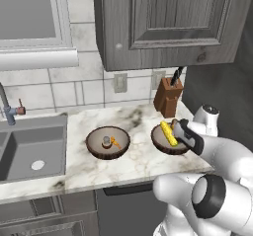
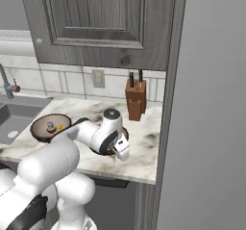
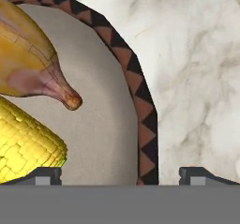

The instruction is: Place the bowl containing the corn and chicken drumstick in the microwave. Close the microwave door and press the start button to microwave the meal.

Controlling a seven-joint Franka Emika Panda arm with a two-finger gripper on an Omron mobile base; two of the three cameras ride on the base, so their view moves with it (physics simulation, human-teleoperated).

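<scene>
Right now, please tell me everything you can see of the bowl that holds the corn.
The bowl is round and dark brown, wood-like, with a band of brown triangles on its rim and a pale grey inside. It stands upright on the marble counter, in front of the knife block and right of a similar bowl. The yellow corn and the chicken drumstick lie in it. The open gripper straddles its rim, one finger inside, one outside.

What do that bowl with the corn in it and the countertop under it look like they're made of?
The bowl looks like wood or glazed pottery: a dark brown rim with a band of lighter triangles and a smooth matte grey-beige inside. It's hard to say which. The countertop looks like polished marble or an imitation: off-white with cloudy grey-brown veins. The corn shows bright yellow kernels.
</scene>
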